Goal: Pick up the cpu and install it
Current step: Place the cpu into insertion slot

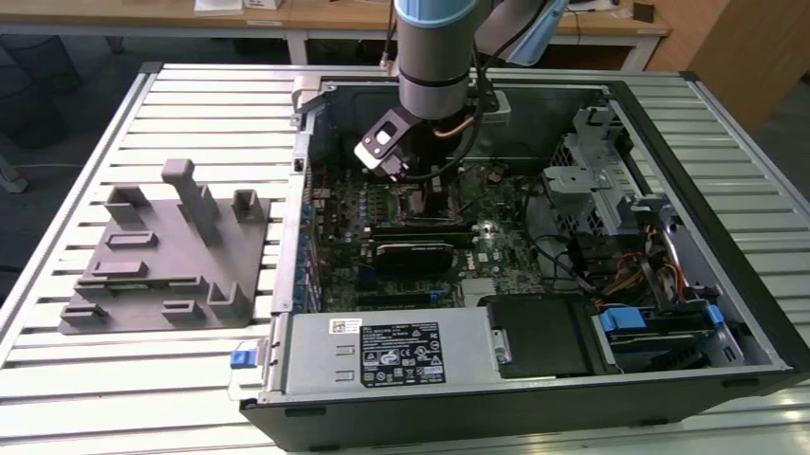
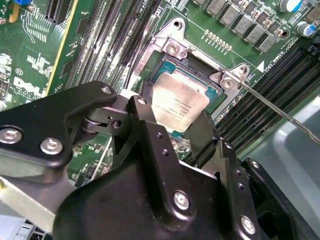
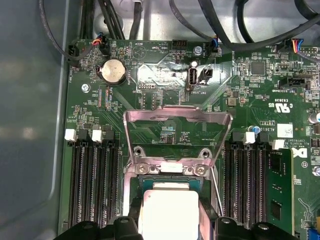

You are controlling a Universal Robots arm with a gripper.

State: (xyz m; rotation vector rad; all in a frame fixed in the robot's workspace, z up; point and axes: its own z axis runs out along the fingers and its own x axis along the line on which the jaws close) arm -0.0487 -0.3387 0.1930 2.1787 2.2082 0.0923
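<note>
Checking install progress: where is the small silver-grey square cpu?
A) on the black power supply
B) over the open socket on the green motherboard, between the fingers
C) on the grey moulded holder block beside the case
B: the small flat silver-grey square cpu is held between the fingers of the black gripper, over the open metal-rimmed socket on the green motherboard.

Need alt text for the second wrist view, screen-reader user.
Pale silver cpu at the open motherboard socket, the black end effector close around it in the foreground. The socket's metal frame and thin release lever lie beyond, with rows of black memory slots on the green board either side.
</note>
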